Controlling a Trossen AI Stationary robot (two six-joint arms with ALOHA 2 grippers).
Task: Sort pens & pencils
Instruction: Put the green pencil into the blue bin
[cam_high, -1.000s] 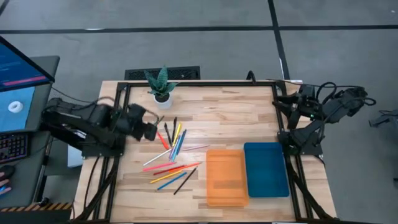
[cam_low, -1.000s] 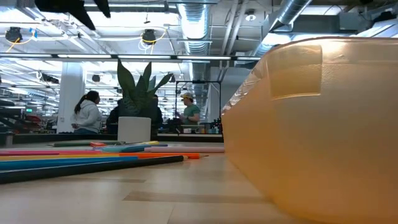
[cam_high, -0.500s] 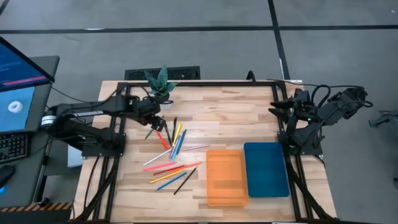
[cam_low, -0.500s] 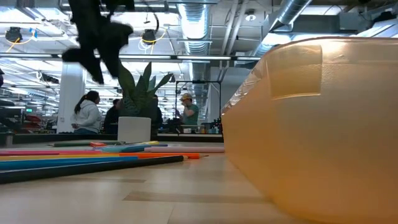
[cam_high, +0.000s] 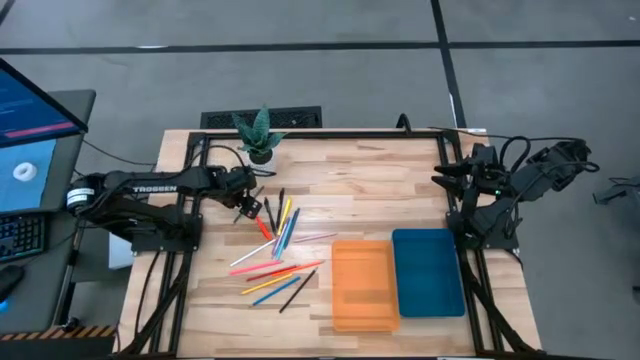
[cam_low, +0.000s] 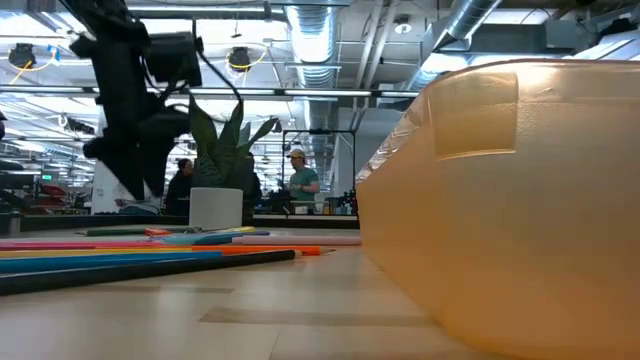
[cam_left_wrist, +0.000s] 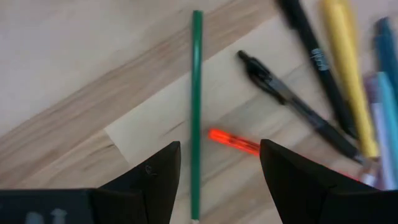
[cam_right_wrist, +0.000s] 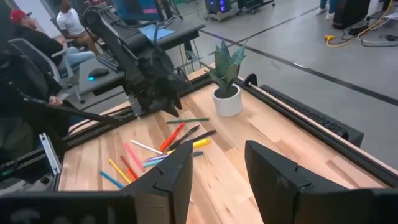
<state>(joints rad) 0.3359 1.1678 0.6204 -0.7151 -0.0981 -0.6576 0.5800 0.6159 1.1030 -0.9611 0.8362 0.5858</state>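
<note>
High view, pens & pencils: the pens & pencils (cam_high: 277, 245) lie loose on the bench (cam_high: 370, 190), left of the orange tray (cam_high: 363, 285), in two fans: an upright bunch farther back, a flatter spread nearer the front edge.
High view, trays: the blue tray (cam_high: 428, 272) sits just right of the orange one; I see no stick in either.
High view, left pincer: the left pincer (cam_high: 250, 206) hangs over the far left end of the bunch, near the potted plant (cam_high: 258, 135).
High view, right pincer: the right pincer (cam_high: 447, 172) waits at the bench's right edge, beyond the blue tray.
Low view: the sticks lie flat on the wood, several touching along their lengths; the left arm reaches down behind them.
Left wrist view, target: a green pencil (cam_left_wrist: 196, 112) lies directly between the spread fingers, with a red pen (cam_left_wrist: 233, 142) and a black pen (cam_left_wrist: 292, 106) just beside it; nothing is held.
Right wrist view: fingers spread and holding nothing, facing the pile from well apart.
Handling, judged: light, stiff, thin and round, so likely to roll or twist if pinched off-centre; hardly fragile.
Hold, judged: take the green pencil mid-shaft, fingers across its length, where it lies clear of the red pen.
Risk, judged: the smooth barrel may slip, and neighbours may get nudged.
</note>
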